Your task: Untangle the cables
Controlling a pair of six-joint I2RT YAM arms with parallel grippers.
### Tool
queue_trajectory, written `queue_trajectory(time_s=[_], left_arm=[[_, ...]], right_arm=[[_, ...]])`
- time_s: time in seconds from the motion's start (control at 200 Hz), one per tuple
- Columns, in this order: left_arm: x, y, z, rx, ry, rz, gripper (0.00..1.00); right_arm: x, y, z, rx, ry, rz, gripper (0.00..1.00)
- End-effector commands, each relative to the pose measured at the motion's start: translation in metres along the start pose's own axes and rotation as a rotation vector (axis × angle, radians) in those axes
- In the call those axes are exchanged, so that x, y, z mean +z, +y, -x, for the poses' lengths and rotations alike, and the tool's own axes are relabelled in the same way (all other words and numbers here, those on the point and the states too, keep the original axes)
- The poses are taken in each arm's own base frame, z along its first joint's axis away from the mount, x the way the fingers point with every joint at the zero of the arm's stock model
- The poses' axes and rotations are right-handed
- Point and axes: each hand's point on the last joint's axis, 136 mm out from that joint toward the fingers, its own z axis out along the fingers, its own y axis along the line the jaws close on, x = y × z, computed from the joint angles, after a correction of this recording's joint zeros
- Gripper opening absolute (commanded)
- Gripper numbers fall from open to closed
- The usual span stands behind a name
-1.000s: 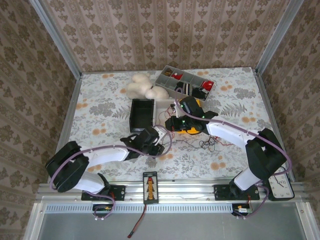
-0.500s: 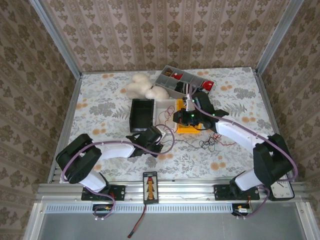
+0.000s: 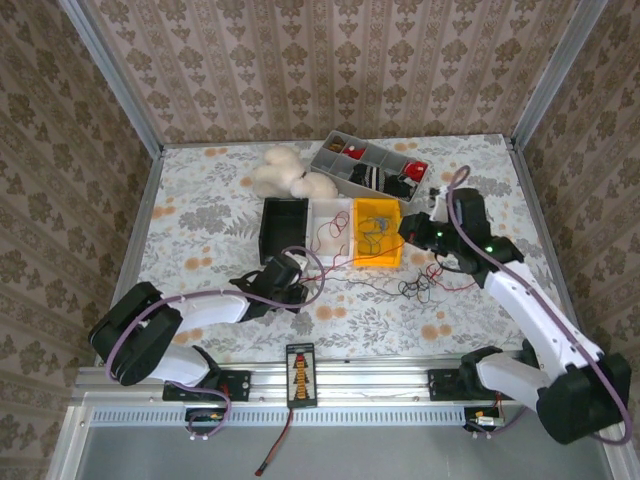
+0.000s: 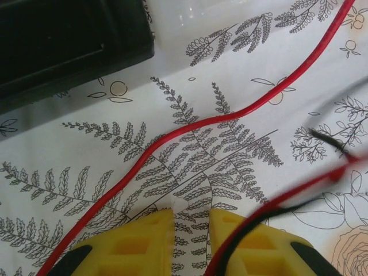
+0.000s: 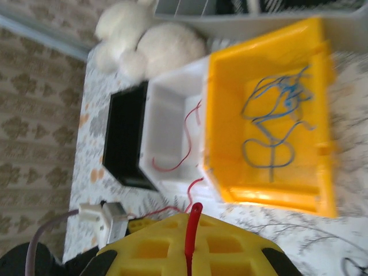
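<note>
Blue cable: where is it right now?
In the top view the blue cable lies loosely coiled inside the yellow bin, right of centre, beside the white bin.

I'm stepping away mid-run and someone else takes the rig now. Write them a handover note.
Right gripper shut on red cable, by the yellow bin.
Left gripper low over the table near more red; fingers close together, grip unclear.
Done: blue cable lies in the yellow bin.
Some red lies in the white bin.
To do: free the red; sort the black cables, loosely tangled on the table.

Bright, even light; right wrist view soft, perhaps motion-blurred
</note>
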Motion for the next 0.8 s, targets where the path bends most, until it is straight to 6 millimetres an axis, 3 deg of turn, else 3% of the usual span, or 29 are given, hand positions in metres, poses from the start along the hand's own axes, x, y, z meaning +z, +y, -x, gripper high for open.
queue_trajectory(time_s=[0.0,0.225,0.335,0.52,0.645,0.795], left_arm=[[0.001,0.021,-0.015,-0.06,0.035,0.071,0.23],[-0.001,0.03,-0.012,-0.093,0.025,0.097,0.24],[-0.002,0.034,-0.013,-0.106,0.021,0.114,0.3],[-0.004,0.038,-0.015,-0.122,0.016,0.128,0.3],[-0.004,0.037,-0.013,-0.114,0.009,0.116,0.26],[-0.001,0.031,-0.011,-0.102,0.013,0.089,0.03]], right_arm=[[-0.026,-0.036,0.01,-0.005,-0.112,-0.196,0.0],[-0.081,-0.086,0.033,0.031,-0.323,-0.526,0.0],[-0.11,-0.11,0.038,0.06,-0.408,-0.68,0.0],[-0.13,-0.128,0.041,0.086,-0.447,-0.76,0.0],[-0.126,-0.121,0.047,0.051,-0.437,-0.707,0.0],[-0.123,-0.093,0.061,-0.011,-0.477,-0.57,0.0]])
